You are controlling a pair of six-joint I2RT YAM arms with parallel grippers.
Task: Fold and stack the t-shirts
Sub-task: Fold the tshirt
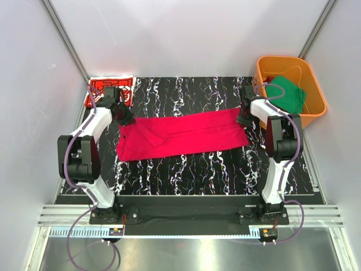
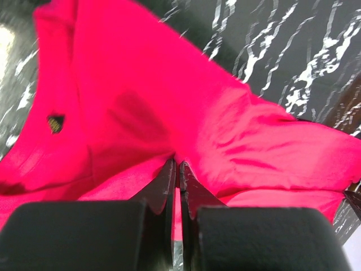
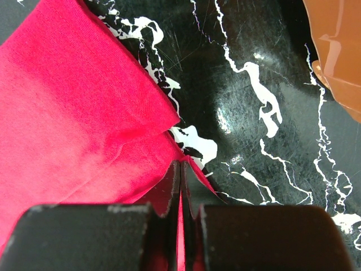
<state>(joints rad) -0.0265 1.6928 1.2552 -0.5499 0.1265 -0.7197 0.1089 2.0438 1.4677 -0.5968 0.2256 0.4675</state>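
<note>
So the left pincer (image 2: pixel 176 164) and right pincer (image 3: pixel 181 165) are each clamped on an end of the crimson t-shirt (image 1: pixel 180 134). It's stretched along the worktop (image 1: pixel 192 169).

Four t-shirts are in view: one crimson t-shirt (image 1: pixel 183 135), one red printed t-shirt (image 1: pixel 110 84), one green t-shirt (image 1: pixel 290 95) and another red t-shirt. There is one orange tub (image 1: pixel 317 93) (the green tee lies in it) and one black marbled table (image 1: pixel 214 169). The arms number two, a left arm (image 1: pixel 84 152) and a right arm (image 1: pixel 282 135), each with one gripper, the left gripper (image 2: pixel 176 165) and the right gripper (image 3: pixel 181 165), two fingers apiece.
</note>
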